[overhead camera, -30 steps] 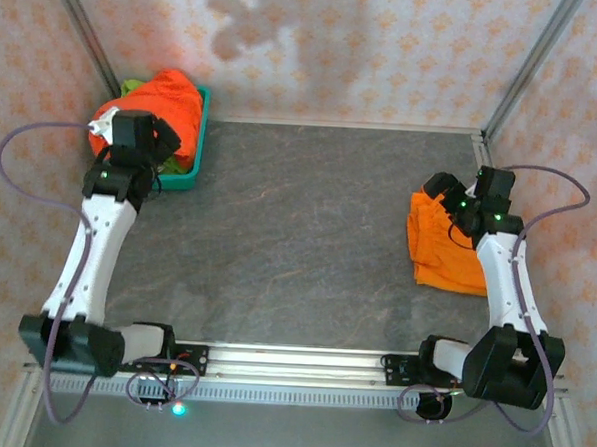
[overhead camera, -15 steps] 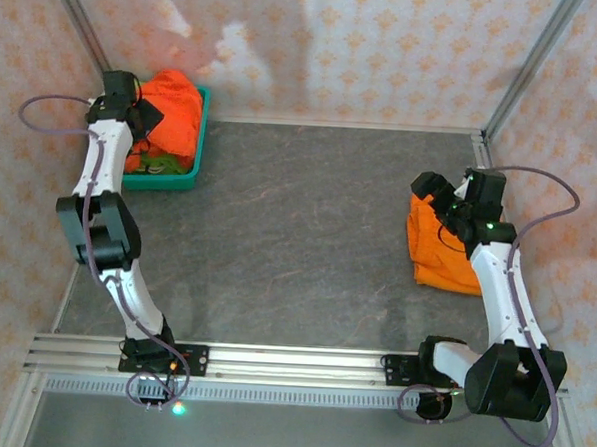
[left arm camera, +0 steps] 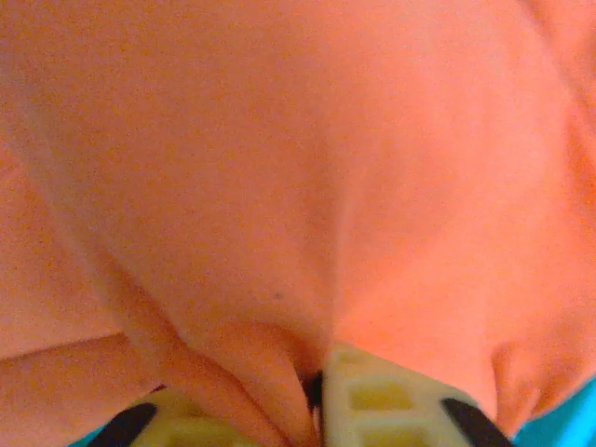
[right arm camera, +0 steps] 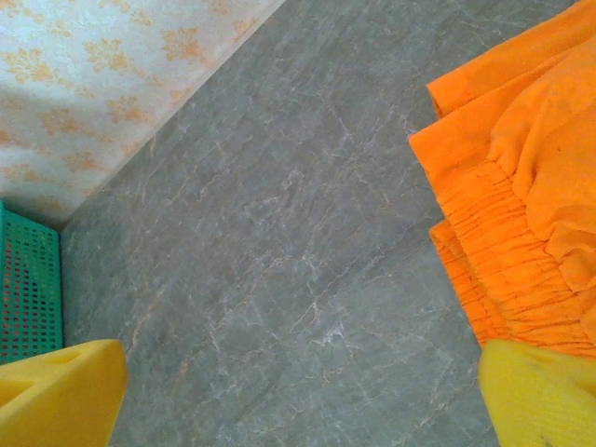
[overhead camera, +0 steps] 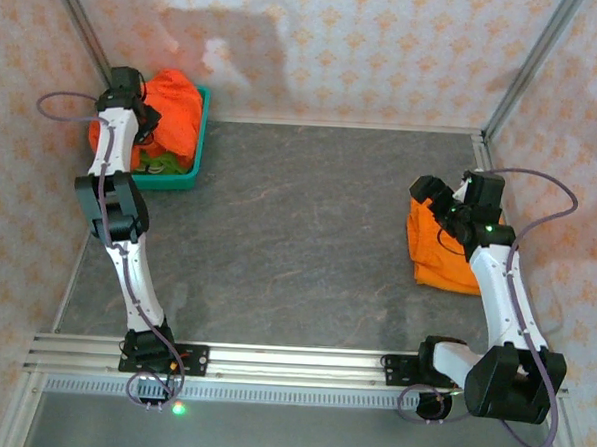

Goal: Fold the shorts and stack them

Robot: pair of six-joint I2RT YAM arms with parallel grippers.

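Bright orange shorts (overhead camera: 174, 107) lie heaped in the teal basket (overhead camera: 186, 173) at the back left, with a bit of lime green shorts (overhead camera: 154, 159) under them. My left gripper (overhead camera: 137, 103) is down in the basket. In the left wrist view its fingers (left arm camera: 391, 405) are shut, pinching a fold of the orange shorts (left arm camera: 298, 168). A second pair of orange shorts (overhead camera: 442, 253) lies folded on the table at the right. My right gripper (overhead camera: 427, 193) hovers at their back left edge. Open and holding nothing, the right gripper (right arm camera: 298, 400) is over bare table, the orange shorts (right arm camera: 521, 186) beside its right finger.
The dark stone table (overhead camera: 298, 234) is fenced by metal posts and patterned walls. The teal basket (right arm camera: 26, 289) shows far off in the right wrist view. A metal rail (overhead camera: 291, 361) runs along the near edge by the arm bases.
The left arm has stretched out to the basket's back left and its gripper has closed on the orange shorts there. The right gripper has drifted a little left, still open.
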